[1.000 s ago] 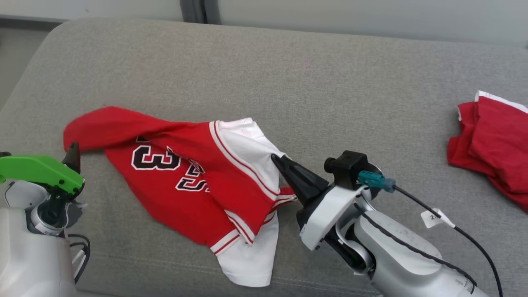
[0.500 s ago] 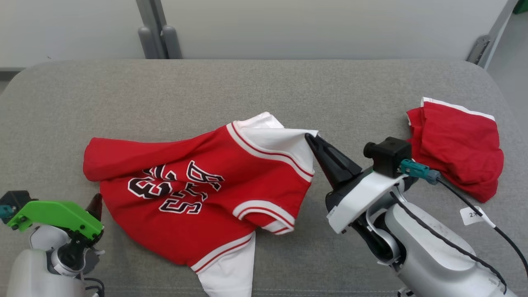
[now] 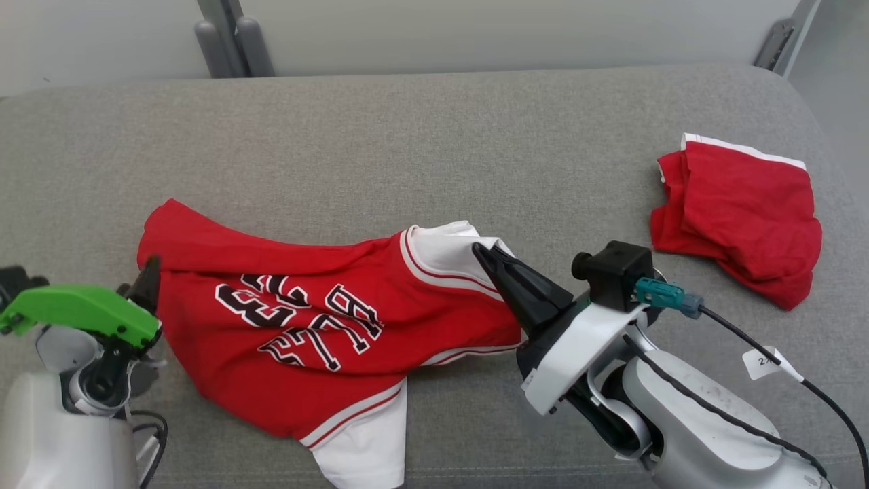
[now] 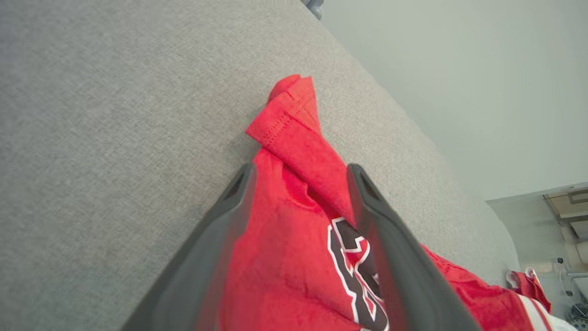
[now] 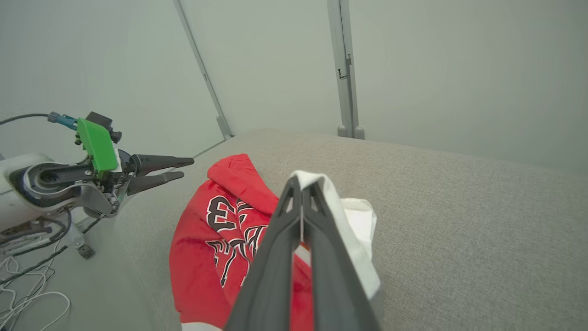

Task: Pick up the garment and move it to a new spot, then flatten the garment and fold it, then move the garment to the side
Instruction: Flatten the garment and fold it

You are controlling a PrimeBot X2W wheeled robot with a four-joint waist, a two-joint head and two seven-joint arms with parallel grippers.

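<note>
The garment (image 3: 305,326) is a red jersey with white sleeves and black lettering, lying rumpled on the grey sofa cushion (image 3: 407,149). My right gripper (image 3: 483,252) is shut on the edge of its white sleeve, which drapes over the fingertips in the right wrist view (image 5: 302,185). The red body (image 5: 206,239) trails down to the left there. My left gripper (image 3: 149,272) is open at the garment's left end. In the left wrist view its fingers (image 4: 301,172) stand apart over a folded red edge (image 4: 294,138), with cloth showing between them.
A second red cloth (image 3: 740,217) with white trim lies bunched at the cushion's right end. A pale wall with a grey metal post (image 3: 224,34) runs behind the sofa. A black cable (image 3: 781,353) hangs from my right wrist. Bare cushion stretches behind the jersey.
The head view has shifted. My right gripper keeps its hold on the white sleeve and the jersey has been dragged with it. My left gripper now sits at the garment's red left edge.
</note>
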